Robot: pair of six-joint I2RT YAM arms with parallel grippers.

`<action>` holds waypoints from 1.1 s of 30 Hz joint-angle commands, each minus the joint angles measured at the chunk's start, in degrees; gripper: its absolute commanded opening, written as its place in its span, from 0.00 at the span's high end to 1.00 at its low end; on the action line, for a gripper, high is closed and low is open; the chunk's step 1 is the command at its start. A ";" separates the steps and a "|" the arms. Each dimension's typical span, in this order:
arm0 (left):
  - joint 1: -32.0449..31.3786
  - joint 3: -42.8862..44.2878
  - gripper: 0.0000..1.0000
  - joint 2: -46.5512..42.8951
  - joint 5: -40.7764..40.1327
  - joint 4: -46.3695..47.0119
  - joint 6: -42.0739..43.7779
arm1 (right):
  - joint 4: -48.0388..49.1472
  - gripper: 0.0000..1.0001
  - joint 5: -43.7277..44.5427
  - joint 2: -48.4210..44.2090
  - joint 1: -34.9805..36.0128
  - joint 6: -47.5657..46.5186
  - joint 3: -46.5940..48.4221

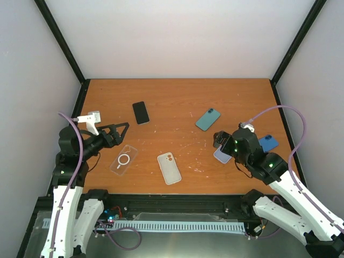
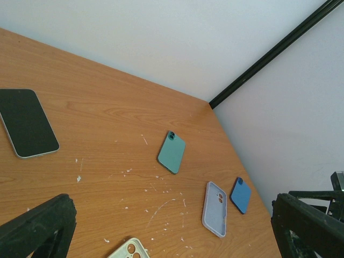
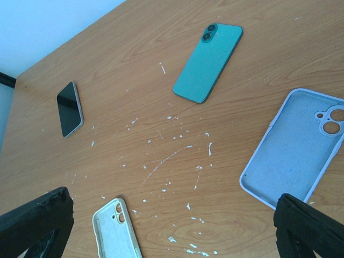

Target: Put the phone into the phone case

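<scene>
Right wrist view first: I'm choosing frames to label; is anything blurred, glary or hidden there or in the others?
Right wrist: sharp, evenly lit, no glare; the right end effector hides a corner of the lavender case. Left wrist: sharp but tilted; the black phone shows no reflection. Top external: soft light, faint shadows, the right arm covering part of that case.

The table (image 1: 231, 97) is orange-brown wood with a clear grain, smooth and faintly sheened, flecked with white scuffs near its middle. The black phone (image 1: 141, 112) shows a glossy glass face with a pale metallic edge. The teal phone (image 1: 207, 119) has a satin back. The lilac case (image 3: 294, 153) looks soft and matt inside, as does the cream case (image 1: 169, 167). The clear case (image 1: 123, 159) is see-through plastic. The end effector fingers (image 2: 40, 226) are black, grainy and matt.
</scene>
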 commanded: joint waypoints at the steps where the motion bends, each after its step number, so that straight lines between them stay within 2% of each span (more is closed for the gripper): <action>1: 0.53 -0.30 0.01 -0.26 -1.14 0.96 -0.76 | 0.75 0.00 1.28 0.14 0.56 1.70 -0.56; 8: 0.49 -1.77 0.01 -0.23 -2.91 1.93 -1.09 | 1.85 0.00 3.96 2.66 0.56 2.47 -0.71; 13: 0.54 -3.11 0.01 0.00 -3.39 2.50 -0.10 | 3.36 0.00 7.61 9.68 0.55 3.33 0.37; 17: 0.54 -4.22 0.01 0.04 -4.94 2.98 0.80 | 5.22 0.00 10.30 18.66 0.47 5.95 3.09; 21: 0.51 -5.04 0.01 0.00 -6.03 4.26 1.86 | 8.69 0.06 12.48 28.68 -0.09 7.68 6.19; 27: 0.47 -7.17 0.01 -0.34 -7.13 5.98 2.75 | 10.09 0.21 12.72 45.03 -3.30 7.50 14.92; 33: 0.45 -7.68 0.00 -0.97 -4.89 7.09 3.05 | 9.47 0.20 12.17 59.01 -6.98 8.80 24.59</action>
